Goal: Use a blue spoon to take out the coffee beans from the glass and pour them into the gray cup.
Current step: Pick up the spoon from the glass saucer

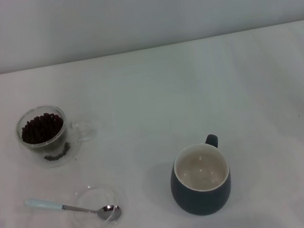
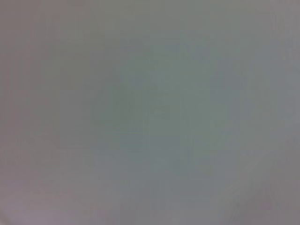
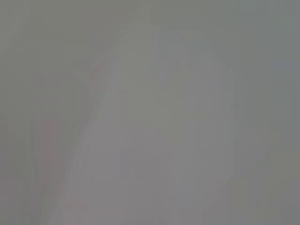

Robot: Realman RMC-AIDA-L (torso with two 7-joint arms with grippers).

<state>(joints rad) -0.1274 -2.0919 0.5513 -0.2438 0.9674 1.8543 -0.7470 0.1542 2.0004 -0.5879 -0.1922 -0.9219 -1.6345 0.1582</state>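
From the head view, a white table fills the scene, and neither arm nor gripper shows anywhere in it. The glass stands at the far left, upright, its clear handle pointing toward the middle of the table. The coffee beans lie heaped inside it. Nearer the robot and a little to the right of the glass sits a shallow clear dish. The blue spoon rests across that dish: its metal bowl lies inside the dish, and its pale handle reaches out over the rim to the left, ending on the table. The gray cup stands upright to the right of the dish, well apart from it, with its loop handle turned away from the robot and its cream inside bare.

The left wrist view shows only a plain grey blur; no gripper and no object can be made out.

The right wrist view is the same, a featureless grey field, so how either gripper stands relative to the spoon cannot be told.
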